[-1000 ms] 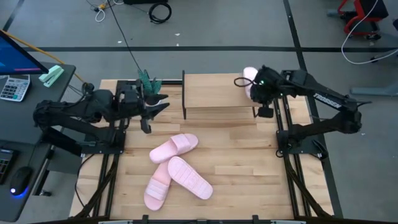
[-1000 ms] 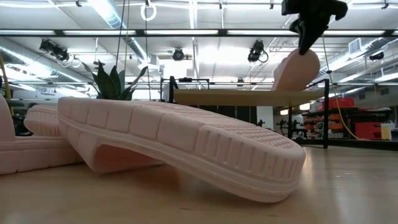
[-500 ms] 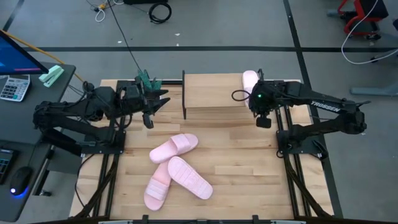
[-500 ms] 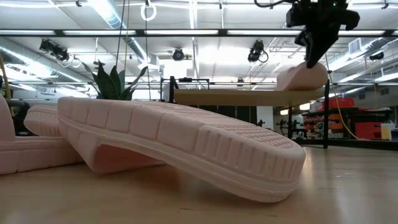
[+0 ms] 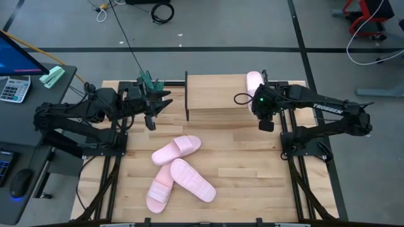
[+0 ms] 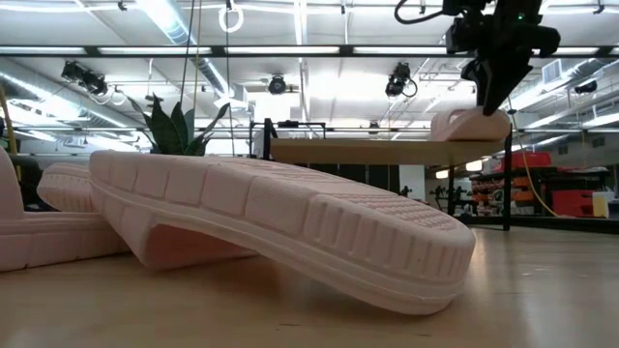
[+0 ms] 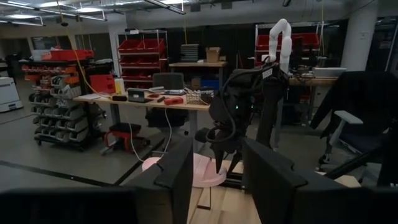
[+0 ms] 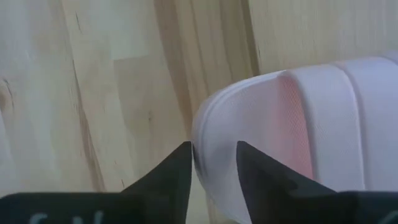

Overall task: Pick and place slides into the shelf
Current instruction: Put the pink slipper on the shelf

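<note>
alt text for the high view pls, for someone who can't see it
Overhead view of a wooden table: the right gripper hangs over one pink slide lying on the right end of the small shelf at the table's far edge. Three more slides lie in a loose pile on the table in front. The left gripper waits, open, left of the shelf.

Four slides (image 5: 176,149) are finished in plain pale pink, one sole (image 6: 290,227) ribbed with fine grooves, while the shelf (image 5: 218,94) is topped in light wood on a thin black frame.
</note>
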`<state>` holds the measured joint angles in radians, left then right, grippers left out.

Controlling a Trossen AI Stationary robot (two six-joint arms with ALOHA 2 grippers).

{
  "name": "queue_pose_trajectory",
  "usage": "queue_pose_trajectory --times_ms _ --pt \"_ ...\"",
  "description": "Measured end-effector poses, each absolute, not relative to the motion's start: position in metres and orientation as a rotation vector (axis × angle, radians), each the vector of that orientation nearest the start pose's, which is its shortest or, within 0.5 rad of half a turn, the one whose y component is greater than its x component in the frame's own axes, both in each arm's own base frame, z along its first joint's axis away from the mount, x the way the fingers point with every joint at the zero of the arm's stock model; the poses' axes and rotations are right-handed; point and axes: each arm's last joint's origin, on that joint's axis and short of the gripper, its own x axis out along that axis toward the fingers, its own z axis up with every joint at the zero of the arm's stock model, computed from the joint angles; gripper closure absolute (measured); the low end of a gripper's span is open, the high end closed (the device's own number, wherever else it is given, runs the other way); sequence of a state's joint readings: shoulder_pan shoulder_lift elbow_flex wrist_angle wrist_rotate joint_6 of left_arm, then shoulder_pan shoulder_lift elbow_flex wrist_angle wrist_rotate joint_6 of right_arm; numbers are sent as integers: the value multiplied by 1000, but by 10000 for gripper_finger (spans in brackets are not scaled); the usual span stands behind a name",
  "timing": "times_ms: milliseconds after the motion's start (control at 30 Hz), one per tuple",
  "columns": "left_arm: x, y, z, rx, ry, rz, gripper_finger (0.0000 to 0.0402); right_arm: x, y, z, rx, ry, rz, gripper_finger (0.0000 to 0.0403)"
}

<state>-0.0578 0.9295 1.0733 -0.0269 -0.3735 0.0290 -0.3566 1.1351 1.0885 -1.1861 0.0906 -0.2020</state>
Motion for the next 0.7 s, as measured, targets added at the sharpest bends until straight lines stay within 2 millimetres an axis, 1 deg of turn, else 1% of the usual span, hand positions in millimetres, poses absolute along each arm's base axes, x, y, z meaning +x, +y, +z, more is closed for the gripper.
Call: queue_pose_trajectory --times_ms 200,267,367,433,533,700 --pt "190 0 421 3 -110 317 264 173 -68 301 -13 1292 -269 236" --pt "190 0 421 3 -109 317 262 172 -68 305 -25 1295 -273 224" --pt "190 0 421 3 -109 317 257 171 -68 316 -42 1284 -284 208" --pt "190 0 421 3 -109 317 254 170 -68 327 -50 1259 -289 200" --pt "190 0 420 3 -108 317 251 168 -67 348 -29 1205 -318 195" --pt "191 -1 416 -35 -75 312 255 164 -57 394 112 1022 -338 197"
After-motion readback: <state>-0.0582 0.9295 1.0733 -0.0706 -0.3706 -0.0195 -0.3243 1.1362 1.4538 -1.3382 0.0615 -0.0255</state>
